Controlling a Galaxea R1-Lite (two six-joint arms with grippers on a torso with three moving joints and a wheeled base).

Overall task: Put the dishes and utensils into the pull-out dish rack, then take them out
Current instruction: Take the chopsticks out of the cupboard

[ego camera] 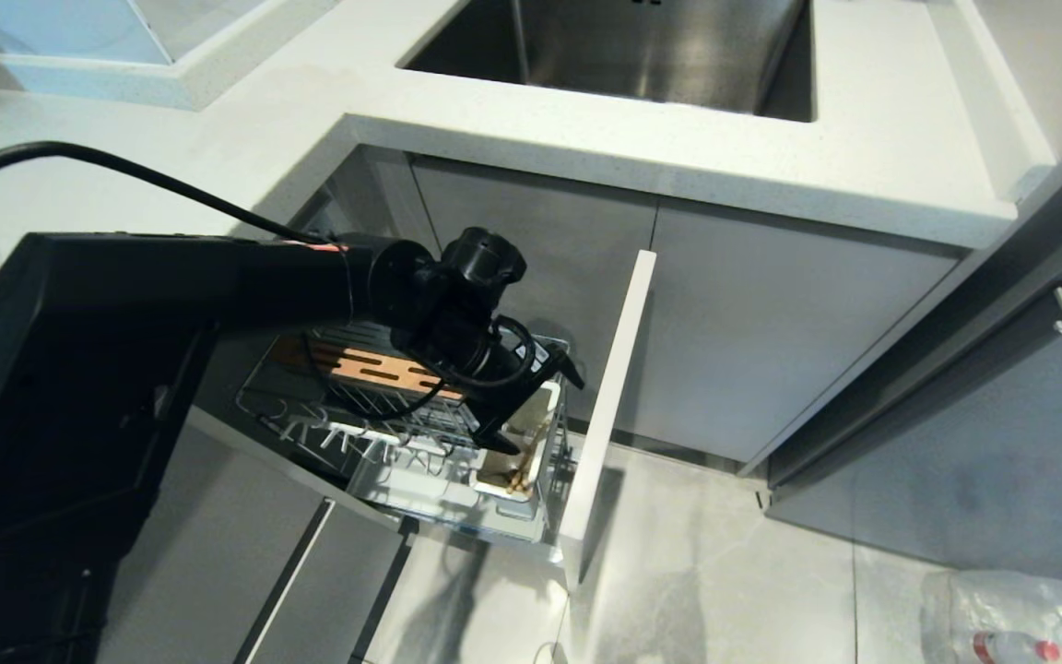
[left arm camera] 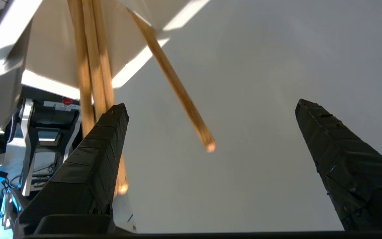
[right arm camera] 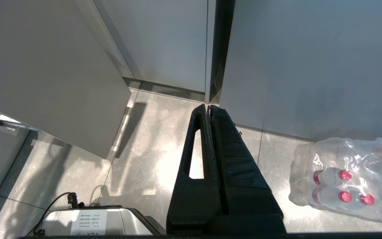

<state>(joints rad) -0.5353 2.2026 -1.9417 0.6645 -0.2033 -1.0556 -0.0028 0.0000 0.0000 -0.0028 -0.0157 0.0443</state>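
The left end effector (left arm camera: 211, 129) has its fingers wide apart over the white utensil cup (ego camera: 520, 456), holding nothing. The chopsticks (left arm camera: 93, 66) stand in this cup, at the front of the pull-out dish rack (ego camera: 420, 433). The right end effector (right arm camera: 210, 111) is pressed together, parked over the floor (right arm camera: 144, 159).

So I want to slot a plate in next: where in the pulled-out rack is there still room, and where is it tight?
The prong rows of the pull-out dish rack, between the wooden strip and the near wire edge, look bare of dishes. It is crowded at the white utensil cup by the grey front panel: chopsticks stand in it and the open left gripper hangs right at them.
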